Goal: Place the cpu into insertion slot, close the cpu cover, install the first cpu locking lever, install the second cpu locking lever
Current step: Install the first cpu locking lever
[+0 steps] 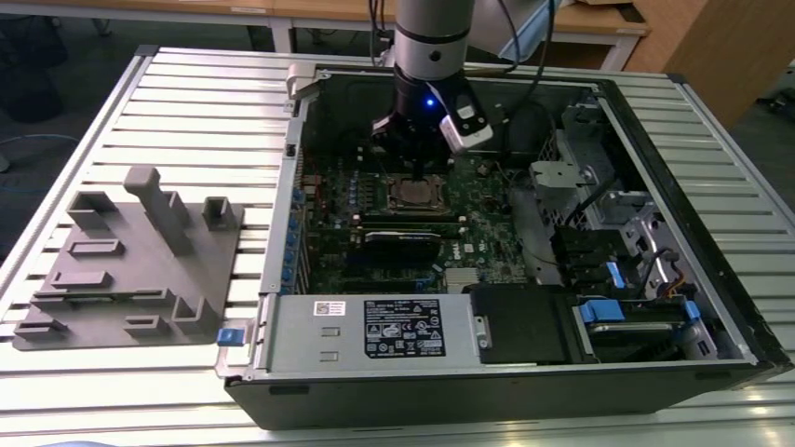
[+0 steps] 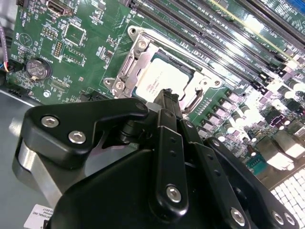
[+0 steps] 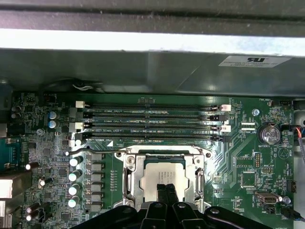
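A grey fixture block [image 1: 130, 261] lies well off to the exterior view's left of the gripper [image 1: 420, 177]. With its fingers pressed together, the gripper hangs just above the cpu [image 3: 164, 172], which is seated in the insertion slot [image 3: 198, 155] under the lowered cpu cover [image 3: 136, 186].

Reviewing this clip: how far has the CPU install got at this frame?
Done: the cpu sits in the insertion slot, and the cpu cover lies flat around it. In hand: the gripper, jaws shut and empty, has its tip at the cover's edge. Left: the locking levers. A wire lever shows beside the socket, but whether it is latched cannot be told.
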Motion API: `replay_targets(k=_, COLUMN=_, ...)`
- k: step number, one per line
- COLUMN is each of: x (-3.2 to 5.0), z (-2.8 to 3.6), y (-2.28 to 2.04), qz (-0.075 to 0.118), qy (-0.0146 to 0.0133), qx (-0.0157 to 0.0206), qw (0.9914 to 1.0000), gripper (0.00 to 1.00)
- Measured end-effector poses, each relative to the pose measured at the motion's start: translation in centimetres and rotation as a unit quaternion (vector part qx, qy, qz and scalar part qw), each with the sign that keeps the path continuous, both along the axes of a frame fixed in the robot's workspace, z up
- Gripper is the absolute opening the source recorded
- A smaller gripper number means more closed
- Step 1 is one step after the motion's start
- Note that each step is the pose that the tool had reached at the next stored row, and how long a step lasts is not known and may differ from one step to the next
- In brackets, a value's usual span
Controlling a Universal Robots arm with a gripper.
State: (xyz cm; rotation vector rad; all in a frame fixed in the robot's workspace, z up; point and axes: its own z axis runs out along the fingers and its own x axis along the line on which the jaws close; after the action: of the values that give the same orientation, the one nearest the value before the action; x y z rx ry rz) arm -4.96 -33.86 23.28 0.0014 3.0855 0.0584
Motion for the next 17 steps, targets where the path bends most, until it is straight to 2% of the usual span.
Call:
replay_targets(k=9, x=0.00, z=0.52, y=0.00, qz=0.000, qy=0.0000, qx=0.0000, qw=1.00000, gripper=0.11)
replay_targets(k=17, x=-0.14, z=0.56, y=0.00, qz=0.000, qy=0.0000, qx=0.0000, qw=1.00000, gripper=0.11)
